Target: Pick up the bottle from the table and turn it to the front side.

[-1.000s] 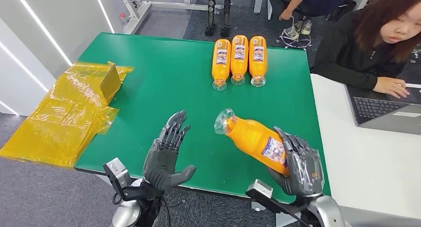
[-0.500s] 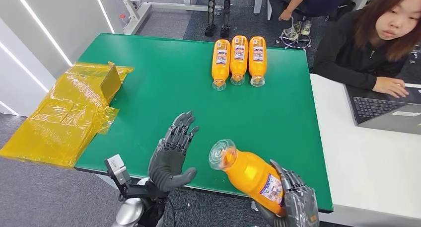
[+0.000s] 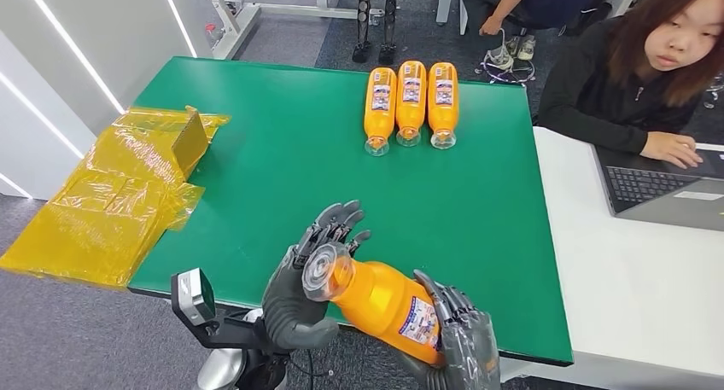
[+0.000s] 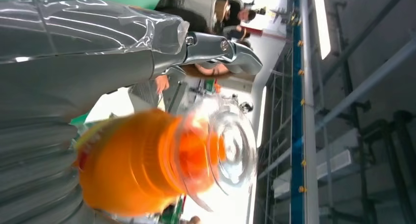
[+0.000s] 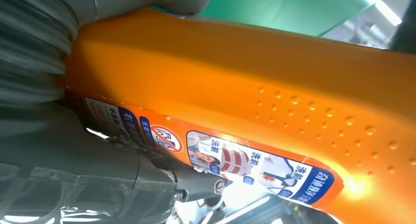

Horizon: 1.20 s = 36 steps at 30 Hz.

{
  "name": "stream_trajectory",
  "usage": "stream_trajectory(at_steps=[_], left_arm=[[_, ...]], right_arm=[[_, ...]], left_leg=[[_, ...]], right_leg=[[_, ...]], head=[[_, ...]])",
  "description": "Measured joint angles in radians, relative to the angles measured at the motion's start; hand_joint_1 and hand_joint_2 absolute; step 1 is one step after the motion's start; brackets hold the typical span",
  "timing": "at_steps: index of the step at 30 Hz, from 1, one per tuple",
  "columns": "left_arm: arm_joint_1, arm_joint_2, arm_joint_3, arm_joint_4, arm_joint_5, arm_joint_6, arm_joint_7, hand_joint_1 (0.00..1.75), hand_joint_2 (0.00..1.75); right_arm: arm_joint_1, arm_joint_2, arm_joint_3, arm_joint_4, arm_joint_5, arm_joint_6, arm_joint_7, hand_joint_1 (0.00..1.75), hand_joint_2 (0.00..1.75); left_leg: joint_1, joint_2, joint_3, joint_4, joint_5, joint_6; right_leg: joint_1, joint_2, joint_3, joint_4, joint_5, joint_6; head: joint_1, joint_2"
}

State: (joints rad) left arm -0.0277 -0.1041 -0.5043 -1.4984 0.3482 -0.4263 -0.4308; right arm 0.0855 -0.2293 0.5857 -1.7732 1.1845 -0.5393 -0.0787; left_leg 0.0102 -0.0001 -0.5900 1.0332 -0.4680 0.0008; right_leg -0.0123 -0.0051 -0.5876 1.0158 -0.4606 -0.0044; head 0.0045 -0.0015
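While the orange plastic bottle with the clear cap (image 3: pixel 376 300) is lifted off the green table (image 3: pixel 282 160) and hangs over its near edge, the turning step is judged to be in hand and not finished.

Left to right along that edge: the left hand (image 3: pixel 300 279) stands with fingers spread and upright just behind the cap end. The head view suggests its palm is at the bottle's neck, but whether it actually touches cannot be told; it grips nothing. The right hand (image 3: pixel 457 343) grips the bottle around its labelled lower body, cap end pointing toward the left hand.

Judgement on the next move: the left hand needs to close on the neck or upper body so the bottle can be rolled about its long axis until the front label faces up. A smooth, rounded body may slip during the exchange.

Markings: the right wrist view shows the blue-bordered label strip (image 5: pixel 211 153) with a red prohibition sign and Chinese characters, too blurred to read with confidence. No brand name is legible.

At the far edge, three like orange bottles (image 3: pixel 411 102) lie side by side, labels up.
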Motion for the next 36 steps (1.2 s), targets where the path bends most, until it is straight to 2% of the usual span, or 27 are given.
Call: stream_trajectory(at_steps=[4,13,14,17,18,33,36], left_arm=[[-0.012,0.000,-0.014,0.000,0.009,-0.014,0.004,0.00,1.75],[-0.042,0.005,-0.020,0.000,0.017,-0.014,0.004,0.00,1.75],[-0.044,0.006,-0.020,0.000,0.017,-0.014,0.004,0.35,1.75],[-0.045,0.008,-0.020,0.000,0.018,-0.011,0.004,1.64,1.75],[-0.045,0.009,-0.020,0.000,0.018,-0.010,0.004,1.72,1.75],[-0.044,0.022,-0.020,0.000,-0.003,0.060,0.000,1.75,1.75],[-0.044,0.023,-0.018,0.000,-0.009,0.076,0.001,1.75,1.75]], right_arm=[[-0.039,0.037,0.031,0.045,-0.049,0.033,-0.023,1.75,1.75],[-0.116,0.110,0.080,0.119,-0.121,0.041,-0.038,1.75,1.75],[-0.119,0.113,0.082,0.123,-0.122,0.041,-0.038,1.75,1.75],[-0.125,0.119,0.086,0.129,-0.126,0.042,-0.040,1.75,1.75],[-0.126,0.120,0.087,0.131,-0.129,0.042,-0.041,1.75,1.75],[-0.130,0.125,0.088,0.147,-0.160,0.048,-0.046,1.75,1.75],[-0.129,0.125,0.088,0.154,-0.161,0.047,-0.047,0.44,1.75]], left_leg=[[0.000,0.000,0.000,0.000,0.000,0.000],[0.000,0.000,0.000,0.000,0.001,-0.001],[0.000,0.000,0.000,0.000,0.001,-0.001],[0.000,0.000,0.000,0.000,0.001,-0.001],[0.000,0.000,0.000,0.000,0.001,-0.001],[0.000,0.000,0.000,0.000,0.001,-0.001],[0.000,0.000,0.000,0.000,0.001,-0.001]], right_leg=[[0.000,0.000,0.000,0.000,0.000,0.000],[0.000,0.000,0.000,0.001,0.000,0.000],[0.000,0.000,0.000,0.001,0.000,0.000],[0.000,0.001,0.000,0.001,0.000,0.000],[0.000,0.001,0.000,0.000,0.000,0.000],[0.000,0.000,0.000,0.001,0.000,0.000],[0.000,0.000,0.000,0.001,0.000,0.000]], head=[[0.000,0.000],[0.000,0.000],[0.000,0.000],[0.000,0.000],[0.000,0.000],[0.000,0.000],[0.000,0.000]])
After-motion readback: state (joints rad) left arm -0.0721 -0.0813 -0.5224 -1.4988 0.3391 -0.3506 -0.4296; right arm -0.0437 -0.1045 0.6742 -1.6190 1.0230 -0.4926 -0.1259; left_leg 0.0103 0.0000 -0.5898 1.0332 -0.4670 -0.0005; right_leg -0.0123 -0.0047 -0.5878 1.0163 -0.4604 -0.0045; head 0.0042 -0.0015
